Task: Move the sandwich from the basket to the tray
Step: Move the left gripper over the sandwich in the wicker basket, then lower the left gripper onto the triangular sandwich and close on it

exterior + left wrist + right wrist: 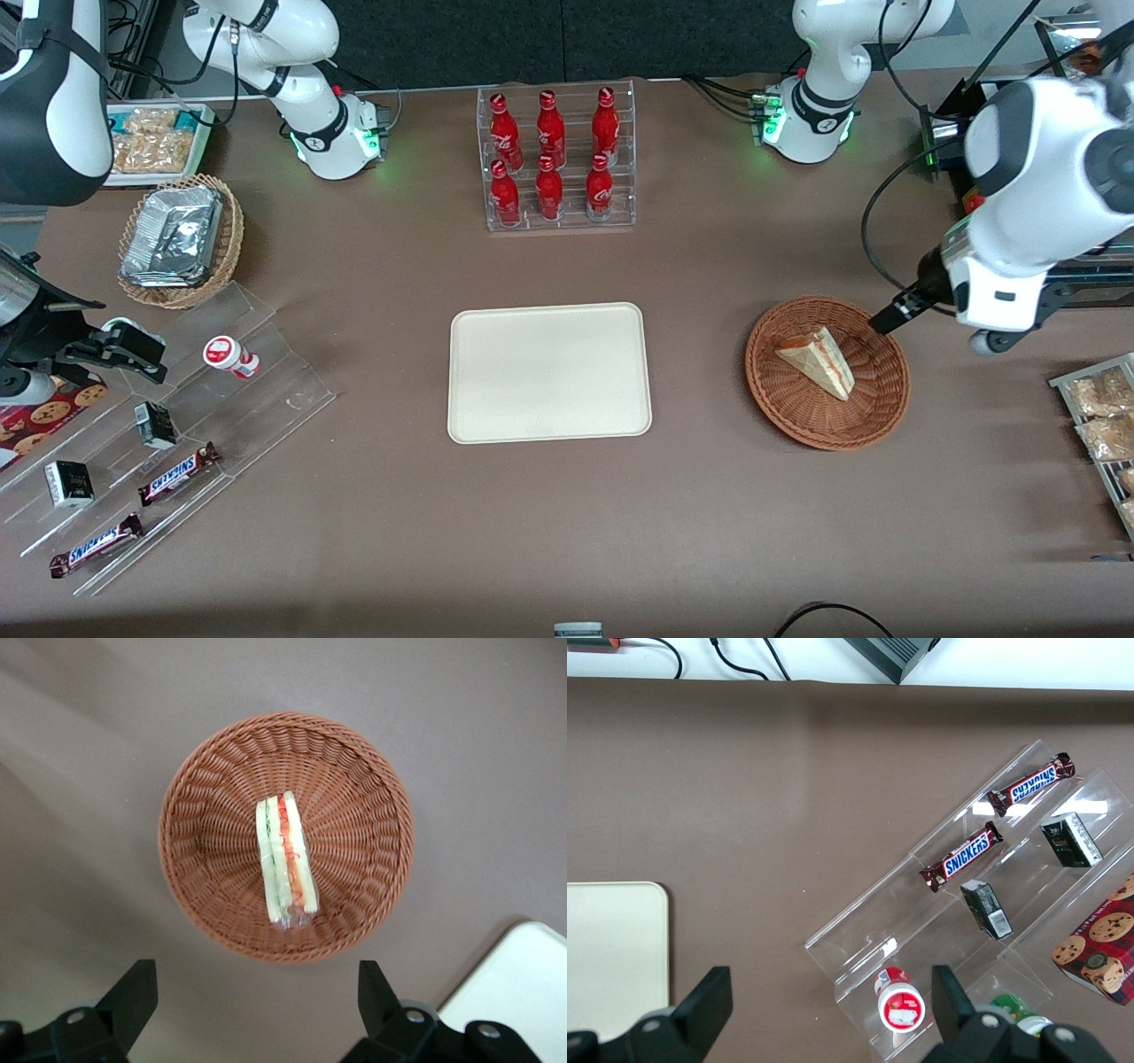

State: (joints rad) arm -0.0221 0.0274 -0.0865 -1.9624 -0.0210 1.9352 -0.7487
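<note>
The sandwich (819,361) is a pale wedge with red and green filling, lying in the reddish-brown wicker basket (771,390) toward the working arm's end of the table. In the left wrist view the sandwich (285,864) stands on edge in the middle of the basket (213,797). My left gripper (257,1010) is open and empty, high above the table just off the basket's rim. In the front view much of the arm shows, above the basket's edge. The cream-white tray (549,372) lies bare at the table's middle, beside the basket; its corner shows in the left wrist view (514,992).
A clear rack of red bottles (558,159) stands farther from the front camera than the tray. A tan basket with foil packets (182,239) and a clear rack with candy bars (151,443) are toward the parked arm's end. A rack of snack bags (1103,416) lies beside the basket.
</note>
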